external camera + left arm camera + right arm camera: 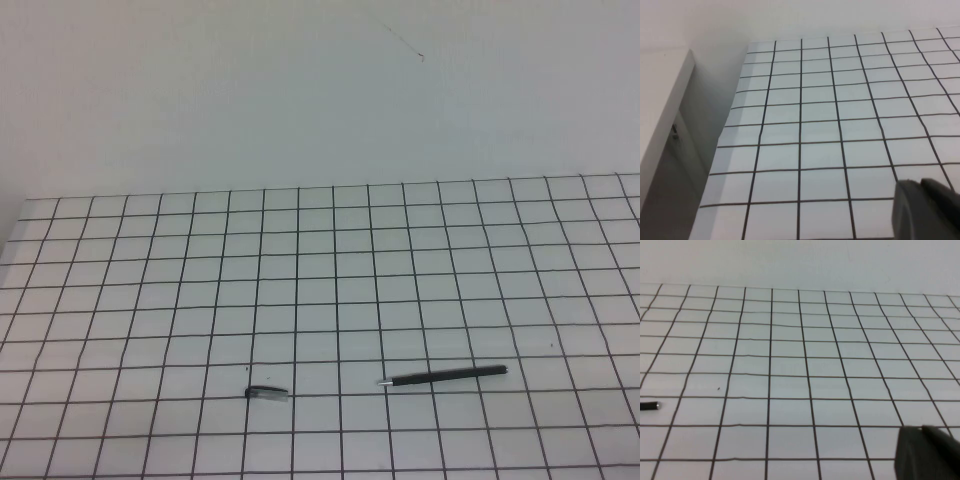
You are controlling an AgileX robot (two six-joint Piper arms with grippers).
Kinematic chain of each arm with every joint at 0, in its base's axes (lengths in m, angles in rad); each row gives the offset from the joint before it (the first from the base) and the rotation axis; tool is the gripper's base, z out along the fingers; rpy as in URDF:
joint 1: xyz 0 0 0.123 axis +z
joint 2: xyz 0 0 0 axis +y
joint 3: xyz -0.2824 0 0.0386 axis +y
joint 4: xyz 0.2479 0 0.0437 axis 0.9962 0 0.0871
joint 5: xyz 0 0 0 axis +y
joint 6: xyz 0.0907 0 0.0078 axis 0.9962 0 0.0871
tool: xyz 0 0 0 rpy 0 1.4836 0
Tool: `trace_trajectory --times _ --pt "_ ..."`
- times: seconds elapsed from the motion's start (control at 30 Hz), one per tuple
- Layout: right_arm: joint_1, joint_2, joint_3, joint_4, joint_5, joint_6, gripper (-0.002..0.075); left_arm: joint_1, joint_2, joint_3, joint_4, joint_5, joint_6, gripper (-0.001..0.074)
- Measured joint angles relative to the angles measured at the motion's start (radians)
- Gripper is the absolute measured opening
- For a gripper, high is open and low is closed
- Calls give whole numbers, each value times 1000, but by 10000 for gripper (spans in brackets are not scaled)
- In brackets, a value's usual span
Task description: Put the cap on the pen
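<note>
The pen (445, 376) is a thin black stick with a small silvery tip. It lies flat on the grid table near the front right, with the tip pointing left. The short dark-and-grey cap (268, 393) lies about three squares to its left, apart from it. Neither gripper shows in the high view. My left gripper (920, 183) is shut and empty over bare grid near the table's left edge. My right gripper (921, 429) is shut and empty over the grid. One dark end of the pen (649, 405) shows at the edge of the right wrist view.
The white table with black grid lines (330, 270) ends at a plain pale wall at the back. In the left wrist view the table's left edge (722, 145) drops off beside a pale cabinet (660, 120).
</note>
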Motion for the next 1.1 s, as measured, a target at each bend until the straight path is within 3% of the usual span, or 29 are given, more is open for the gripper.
trace_trajectory --times 1.1 --pt "0 0 0 0 1 0 -3 0 0 0 -97 -2 0 0"
